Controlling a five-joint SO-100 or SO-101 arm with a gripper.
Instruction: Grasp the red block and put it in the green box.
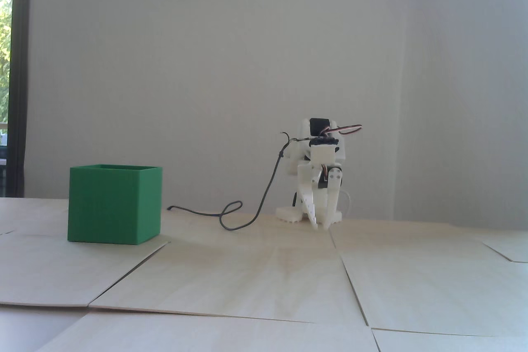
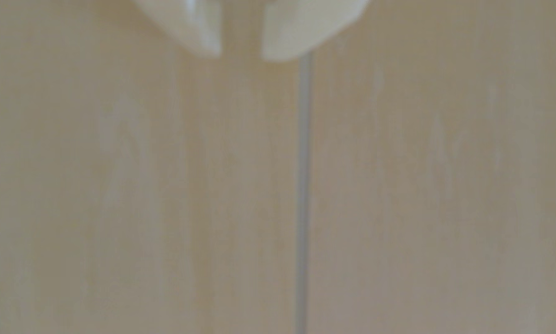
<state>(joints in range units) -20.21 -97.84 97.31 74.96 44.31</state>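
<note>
Now | tool (image 1: 322,226) narrowly parted, holding nothing, tips at table (image 1: 264,277) | green box (image 1: 113,203) well apart, left

Fixed view is soft and a bit washed out — daylight comes in from the window strip (image 1: 6,38) at the far left, which is blown out. The white wall (image 1: 247,71) is evenly lit with a faint grey cast toward the right. The green box (image 1: 113,203) throws a weak shadow to its right on the pale table (image 1: 264,277). Nothing is harsh, no glare. The wrist view is badly out of focus — the fingertips (image 2: 206,32) at the top edge are just blurry pale shapes, and the seam (image 2: 303,192) is a smeared grey line.
</note>
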